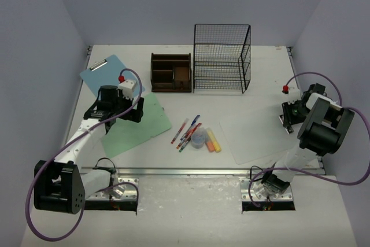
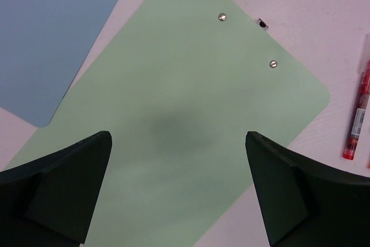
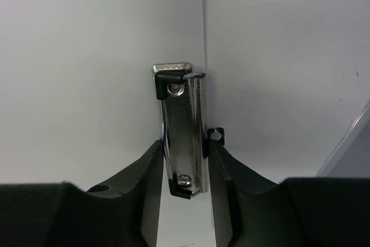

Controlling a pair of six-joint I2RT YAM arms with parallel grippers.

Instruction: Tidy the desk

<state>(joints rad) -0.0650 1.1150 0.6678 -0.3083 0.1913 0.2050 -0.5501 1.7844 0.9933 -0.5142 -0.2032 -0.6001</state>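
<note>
Top external view: the large flat white desk (image 1: 272,62) fills the frame beyond my two bases. Over its left side, my left gripper (image 2: 178,138) hovers with its jaws spread wide and empty, above a pale green flat clipboard (image 2: 191,85). Near the desk's right edge, my right gripper (image 3: 186,146) is narrowed onto the silver metal clip (image 3: 179,102) of a translucent white clipboard (image 1: 257,137), one finger against each side.

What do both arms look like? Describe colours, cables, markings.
The left arm and right arm have white links, black joint housings, a looping purple cable each and a red knob near the wrist. The left end effector and right end effector are matte black wedges.
</note>
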